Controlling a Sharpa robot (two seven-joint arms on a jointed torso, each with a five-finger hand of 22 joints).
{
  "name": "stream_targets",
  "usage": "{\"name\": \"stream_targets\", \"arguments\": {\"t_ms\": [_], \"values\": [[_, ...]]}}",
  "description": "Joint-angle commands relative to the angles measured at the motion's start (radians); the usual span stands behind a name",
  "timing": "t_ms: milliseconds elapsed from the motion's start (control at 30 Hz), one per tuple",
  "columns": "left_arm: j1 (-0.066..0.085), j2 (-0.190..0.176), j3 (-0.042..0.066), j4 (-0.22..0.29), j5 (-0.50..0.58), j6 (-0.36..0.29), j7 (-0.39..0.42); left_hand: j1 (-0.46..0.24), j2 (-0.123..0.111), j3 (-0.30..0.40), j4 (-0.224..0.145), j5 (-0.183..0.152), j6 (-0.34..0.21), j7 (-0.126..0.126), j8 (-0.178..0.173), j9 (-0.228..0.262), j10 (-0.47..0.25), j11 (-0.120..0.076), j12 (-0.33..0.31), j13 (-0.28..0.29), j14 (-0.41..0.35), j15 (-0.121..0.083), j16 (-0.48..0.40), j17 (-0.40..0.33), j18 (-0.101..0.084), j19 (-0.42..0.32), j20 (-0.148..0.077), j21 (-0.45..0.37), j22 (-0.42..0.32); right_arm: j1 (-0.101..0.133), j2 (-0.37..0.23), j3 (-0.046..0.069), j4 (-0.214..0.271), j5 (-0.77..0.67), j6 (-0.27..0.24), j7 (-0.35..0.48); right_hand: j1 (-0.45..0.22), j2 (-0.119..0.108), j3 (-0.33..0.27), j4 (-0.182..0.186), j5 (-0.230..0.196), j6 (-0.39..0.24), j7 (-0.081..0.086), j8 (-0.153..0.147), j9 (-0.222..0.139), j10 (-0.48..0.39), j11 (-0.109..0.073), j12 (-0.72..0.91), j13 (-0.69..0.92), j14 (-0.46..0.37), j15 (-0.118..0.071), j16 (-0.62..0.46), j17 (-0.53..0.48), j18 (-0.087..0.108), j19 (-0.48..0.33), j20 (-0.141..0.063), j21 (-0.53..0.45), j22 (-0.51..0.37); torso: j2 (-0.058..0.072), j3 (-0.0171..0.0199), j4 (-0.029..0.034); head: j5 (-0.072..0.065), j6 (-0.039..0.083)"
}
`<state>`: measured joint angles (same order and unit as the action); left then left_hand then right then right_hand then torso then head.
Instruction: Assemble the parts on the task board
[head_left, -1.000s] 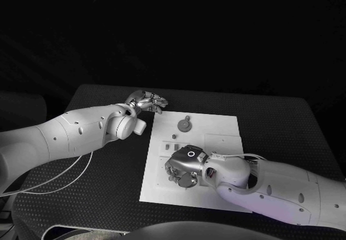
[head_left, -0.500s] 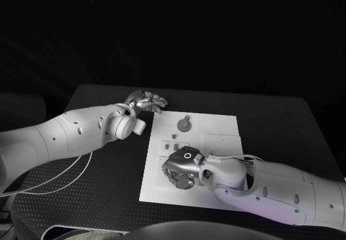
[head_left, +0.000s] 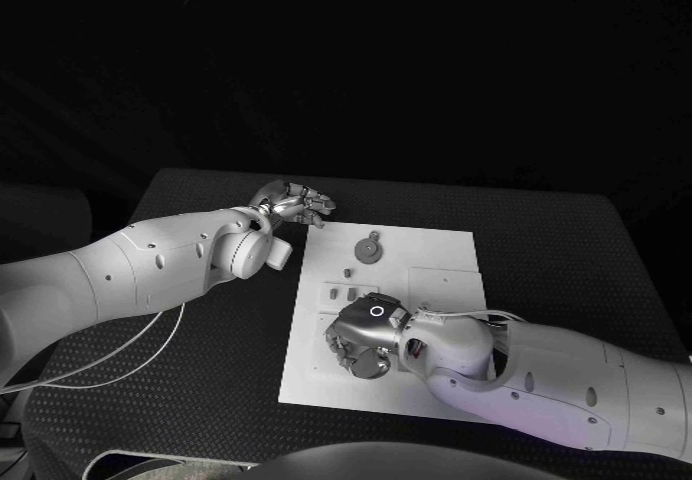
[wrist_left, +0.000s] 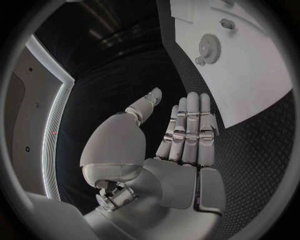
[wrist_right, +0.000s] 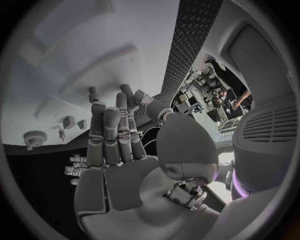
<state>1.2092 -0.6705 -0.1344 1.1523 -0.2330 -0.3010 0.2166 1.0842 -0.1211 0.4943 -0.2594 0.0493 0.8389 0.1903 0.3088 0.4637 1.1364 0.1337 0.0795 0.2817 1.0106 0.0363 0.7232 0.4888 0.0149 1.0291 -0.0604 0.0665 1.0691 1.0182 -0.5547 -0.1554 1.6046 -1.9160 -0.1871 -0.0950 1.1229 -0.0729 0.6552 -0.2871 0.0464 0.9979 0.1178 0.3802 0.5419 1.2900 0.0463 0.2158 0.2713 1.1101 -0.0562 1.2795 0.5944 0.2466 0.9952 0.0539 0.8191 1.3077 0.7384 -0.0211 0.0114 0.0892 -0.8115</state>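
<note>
Task board (head_left: 433, 262): white plate laid flat mid-table on the black table (head_left: 577, 250). Gear-shaped part (head_left: 371, 248) is seated near its far edge; small pegs (head_left: 343, 294) are set nearer the middle. Right hand (head_left: 361, 340) is lowered over the board's near-left area; whether anything is held cannot be told. Left hand (head_left: 296, 204) is kept off the board's far-left corner, fingers straight and side by side, nothing held.

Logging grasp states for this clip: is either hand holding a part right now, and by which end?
The left hand holds nothing, fingers extended off the task board. The right hand is held above the board; whether it grips a part cannot be told.
</note>
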Motion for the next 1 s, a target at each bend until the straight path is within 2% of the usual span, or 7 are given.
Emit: {"name": "stream_targets", "arguments": {"t_ms": [33, 67, 100, 133, 467, 833, 1000], "values": [[0.001, 0.001, 0.001, 0.003, 0.005, 0.013, 0.005, -0.003, 0.003, -0.005, -0.001, 0.001, -0.005, -0.001, -0.004, 0.000, -0.006, 0.000, -0.007, 0.001, 0.002, 0.003, -0.006, 0.002, -0.002, 0.002, 0.001, 0.003, -0.002, -0.007, -0.002, -0.006, -0.004, 0.018, 0.010, -0.004, -0.044, -0.090, -0.037, 0.002, 0.003, -0.027, 0.008, -0.025, -0.008, -0.047, 0.014, -0.022, -0.010, -0.016, 0.006, -0.004, 0.000, 0.000, -0.013, 0.008, -0.004, 0.016, 0.000, 0.0006, 0.0001, 0.000, -0.001], [0.001, 0.000, 0.001, 0.003, 0.005, 0.011, 0.007, -0.003, 0.003, -0.005, -0.001, 0.001, -0.005, -0.001, -0.004, 0.000, -0.006, 0.000, -0.007, 0.001, 0.002, 0.003, -0.006, 0.002, -0.002, 0.002, 0.001, 0.003, -0.002, -0.007, -0.002, -0.006, -0.004, 0.019, 0.007, -0.004, -0.048, -0.098, -0.040, 0.003, 0.003, -0.031, 0.010, -0.028, -0.009, -0.052, 0.016, -0.024, -0.011, -0.017, 0.007, -0.004, 0.000, -0.001, -0.014, 0.008, -0.004, 0.016, 0.000, 0.0006, 0.0001, 0.000, -0.001], [0.001, 0.000, 0.001, 0.003, 0.005, 0.009, 0.008, -0.003, 0.003, -0.005, -0.001, 0.001, -0.005, -0.001, -0.004, 0.000, -0.006, 0.000, -0.007, 0.001, 0.002, 0.003, -0.006, 0.002, -0.002, 0.002, 0.001, 0.003, -0.002, -0.007, -0.002, -0.006, -0.004, 0.020, 0.002, -0.004, -0.052, -0.109, -0.023, 0.018, 0.004, -0.065, 0.024, -0.049, -0.019, -0.084, 0.034, -0.042, -0.018, -0.034, 0.024, -0.012, -0.002, 0.004, -0.024, 0.006, -0.012, 0.012, 0.000, 0.0002, -0.0001, -0.001, 0.000], [0.001, 0.000, 0.001, 0.003, 0.005, 0.008, 0.008, -0.003, 0.003, -0.005, -0.001, 0.001, -0.005, -0.001, -0.004, 0.000, -0.006, 0.000, -0.007, 0.001, 0.002, 0.003, -0.006, 0.002, -0.002, 0.002, 0.001, 0.003, -0.002, -0.007, -0.003, -0.006, -0.003, 0.022, 0.001, -0.003, -0.052, -0.124, -0.007, 0.033, 0.004, -0.070, 0.029, -0.056, -0.023, -0.090, 0.039, -0.046, -0.017, -0.043, 0.031, -0.008, 0.002, 0.007, -0.030, 0.008, -0.015, 0.013, 0.000, 0.0000, -0.0002, -0.001, 0.001], [0.001, -0.001, 0.001, 0.003, 0.005, 0.008, 0.008, -0.003, 0.003, -0.005, -0.001, 0.001, -0.006, -0.001, -0.004, 0.000, -0.006, 0.000, -0.007, 0.002, 0.003, 0.003, -0.006, 0.002, -0.002, 0.002, 0.001, 0.003, -0.002, -0.007, -0.010, -0.006, 0.001, 0.023, -0.051, -0.015, -0.043, -0.167, 0.008, 0.050, 0.003, -0.094, 0.041, -0.076, -0.036, -0.133, 0.056, -0.066, -0.017, -0.076, 0.048, 0.004, 0.013, 0.013, -0.055, 0.023, -0.012, 0.022, 0.000, -0.0004, 0.0004, -0.001, 0.002], [0.001, -0.002, 0.001, 0.002, 0.005, 0.006, 0.011, 0.003, 0.004, -0.002, -0.004, 0.001, -0.011, 0.000, -0.006, -0.001, -0.008, 0.001, -0.008, 0.003, 0.004, 0.002, -0.008, 0.006, -0.001, 0.003, 0.001, 0.003, -0.002, -0.006, -0.032, -0.006, 0.019, 0.025, -0.121, -0.016, -0.038, -0.179, 0.009, 0.054, 0.003, -0.105, 0.046, -0.083, -0.041, -0.154, 0.064, -0.075, -0.016, -0.083, 0.056, 0.014, 0.018, 0.015, -0.060, 0.029, -0.004, 0.022, 0.000, 0.0003, 0.0003, -0.003, 0.003], [0.001, -0.003, 0.001, 0.001, 0.005, 0.006, 0.011, 0.003, 0.004, -0.002, -0.003, 0.001, -0.011, 0.000, -0.006, 0.000, -0.008, 0.001, -0.008, 0.004, 0.004, 0.003, -0.008, 0.006, -0.001, 0.003, 0.001, 0.004, -0.002, -0.001, -0.082, 0.000, 0.054, 0.068, -0.174, 0.013, -0.034, -0.181, 0.010, 0.057, 0.004, -0.106, 0.047, -0.083, -0.042, -0.150, 0.063, -0.070, -0.012, -0.080, 0.055, 0.021, 0.021, 0.015, -0.056, 0.028, 0.002, 0.022, 0.000, 0.0005, -0.0005, -0.008, 0.007]]}}
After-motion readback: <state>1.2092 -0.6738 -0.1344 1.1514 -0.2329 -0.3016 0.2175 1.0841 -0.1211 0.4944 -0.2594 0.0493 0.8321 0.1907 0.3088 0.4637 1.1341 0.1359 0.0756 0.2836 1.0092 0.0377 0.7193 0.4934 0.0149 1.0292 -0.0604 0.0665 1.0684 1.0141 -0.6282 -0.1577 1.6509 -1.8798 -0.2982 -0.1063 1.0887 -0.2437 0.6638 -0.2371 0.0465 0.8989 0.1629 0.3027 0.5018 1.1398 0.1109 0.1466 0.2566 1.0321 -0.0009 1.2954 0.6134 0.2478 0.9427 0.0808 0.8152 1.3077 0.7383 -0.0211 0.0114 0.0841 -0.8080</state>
